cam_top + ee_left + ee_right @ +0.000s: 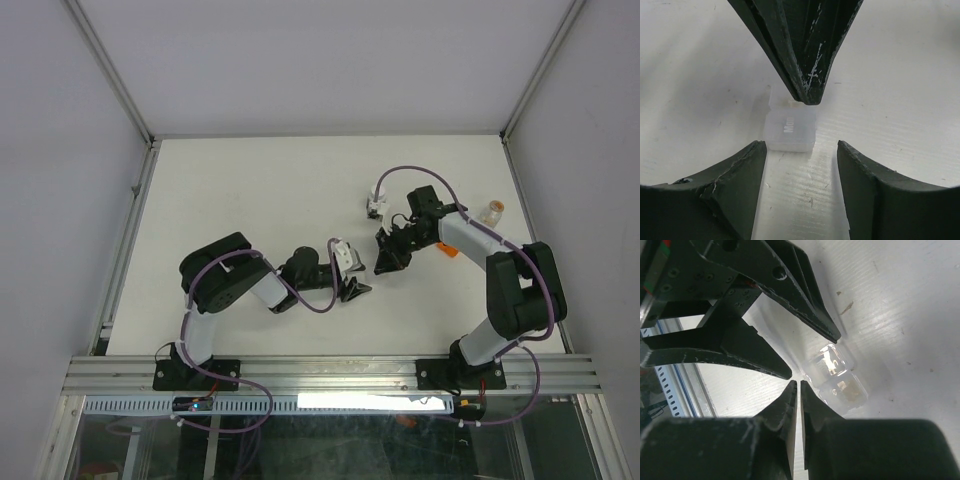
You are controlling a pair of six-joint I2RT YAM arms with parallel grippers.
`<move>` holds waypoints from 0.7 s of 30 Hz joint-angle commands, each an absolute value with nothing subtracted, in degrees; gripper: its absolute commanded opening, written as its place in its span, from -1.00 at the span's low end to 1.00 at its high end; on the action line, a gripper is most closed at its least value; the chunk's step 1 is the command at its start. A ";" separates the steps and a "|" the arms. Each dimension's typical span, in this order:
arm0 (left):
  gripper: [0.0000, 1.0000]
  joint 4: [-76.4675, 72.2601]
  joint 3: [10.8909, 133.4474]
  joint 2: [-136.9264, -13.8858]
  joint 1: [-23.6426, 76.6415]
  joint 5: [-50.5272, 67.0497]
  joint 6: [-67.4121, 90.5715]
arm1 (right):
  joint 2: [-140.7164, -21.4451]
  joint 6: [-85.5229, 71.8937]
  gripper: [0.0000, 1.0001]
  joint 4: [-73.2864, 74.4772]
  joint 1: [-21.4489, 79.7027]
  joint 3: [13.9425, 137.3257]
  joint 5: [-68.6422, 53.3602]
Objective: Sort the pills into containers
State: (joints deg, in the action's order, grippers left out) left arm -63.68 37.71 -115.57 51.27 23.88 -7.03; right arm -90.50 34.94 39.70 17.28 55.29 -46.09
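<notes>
The small clear two-cell box (790,129) lies flat on the white table, with "Mon" printed on its lid. My left gripper (801,144) is open, and the box's near edge sits just between its fingertips. My right gripper (799,386) is shut with nothing in it. Its tip (809,95) hovers near the far part of the box. From the right wrist the box (838,379) lies just right of the shut tips, and something tan shows in one cell. From above, the two grippers (358,290) (383,266) meet mid-table. The tan-orange vial (492,211) stands upright at the right edge. No loose pills show.
A small white piece (377,205) lies by the right arm's purple cable behind the grippers. Enclosure walls bound the table on three sides. An aluminium rail (330,375) runs along the near edge and carries both arm bases.
</notes>
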 commanded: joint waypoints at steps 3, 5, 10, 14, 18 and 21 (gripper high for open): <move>0.15 -68.18 39.73 -117.55 50.77 23.31 -8.76 | -90.68 33.23 -0.83 37.57 17.41 57.15 -45.67; 0.11 -68.36 39.89 -117.98 50.72 22.91 -8.63 | -90.75 33.07 -0.83 37.38 17.49 57.19 -45.60; 0.06 -68.53 40.91 -119.31 50.80 21.85 -8.09 | -91.12 32.84 -0.83 37.35 17.82 57.28 -45.60; 0.03 -69.16 41.42 -120.17 50.80 21.37 -7.61 | -91.56 32.83 -0.83 37.39 17.92 57.22 -45.45; -0.05 -69.38 41.58 -120.59 50.89 21.23 -7.48 | -91.74 32.70 -0.83 37.43 18.15 57.32 -45.27; -0.11 -69.52 41.71 -120.86 50.89 21.60 -7.31 | -91.76 32.62 -0.83 37.30 18.34 57.37 -45.31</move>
